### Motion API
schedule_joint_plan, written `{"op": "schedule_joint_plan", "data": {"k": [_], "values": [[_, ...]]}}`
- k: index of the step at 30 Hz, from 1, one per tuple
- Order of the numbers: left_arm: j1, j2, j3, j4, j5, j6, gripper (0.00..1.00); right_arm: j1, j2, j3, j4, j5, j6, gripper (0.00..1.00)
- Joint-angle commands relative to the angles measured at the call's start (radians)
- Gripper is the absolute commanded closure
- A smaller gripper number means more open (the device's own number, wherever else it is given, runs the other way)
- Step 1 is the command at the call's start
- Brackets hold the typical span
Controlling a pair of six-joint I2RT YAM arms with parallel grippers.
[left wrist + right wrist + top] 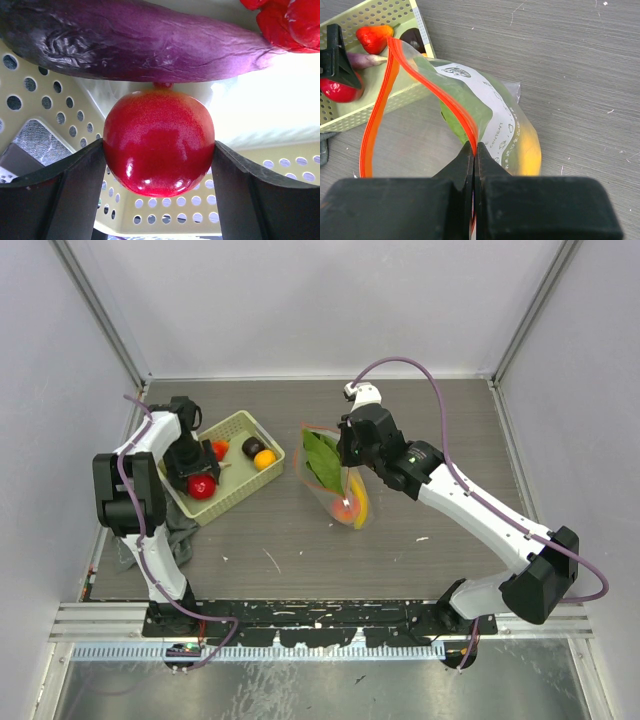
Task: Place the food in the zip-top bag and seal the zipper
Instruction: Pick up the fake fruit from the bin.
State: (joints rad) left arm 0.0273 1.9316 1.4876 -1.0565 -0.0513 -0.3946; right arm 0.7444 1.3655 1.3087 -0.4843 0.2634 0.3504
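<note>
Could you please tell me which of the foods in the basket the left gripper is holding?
The round red fruit, clamped in the left gripper; the orange ball, dark brown piece and purple eggplant lie loose in the basket.

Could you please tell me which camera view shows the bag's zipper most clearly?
The right wrist view: the zipper runs across it as a red-orange strip, its two sides parted and meeting in the shut right tool. The top view shows only a faint reddish line around the zip-top bag. The left wrist view misses it.
</note>
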Motion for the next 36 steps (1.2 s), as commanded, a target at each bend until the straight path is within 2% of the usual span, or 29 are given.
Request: {"op": "schedule_joint_plan", "data": {"k": [1,11,26,36], "values": [[0.002,-0.072,-0.001,0.01,0.056,0.014,0.36,0.004,-0.042,0.002,0.056,0.003,0.001,0.99],[-0.014,-0.222,-0.06,0.056,0.138,0.002,0.38,0.004,-0.047,0.019,0.048,0.007,0.007,0.99],[-0.125,-0.534,-0.075,0.133,0.229,-0.074,0.38,0.003,-0.038,0.038,0.031,0.0,0.03,0.99],[-0.338,-0.761,-0.165,0.335,0.167,-0.203,0.37,0.004,-0.034,0.055,0.012,0.013,0.033,0.99]]}}
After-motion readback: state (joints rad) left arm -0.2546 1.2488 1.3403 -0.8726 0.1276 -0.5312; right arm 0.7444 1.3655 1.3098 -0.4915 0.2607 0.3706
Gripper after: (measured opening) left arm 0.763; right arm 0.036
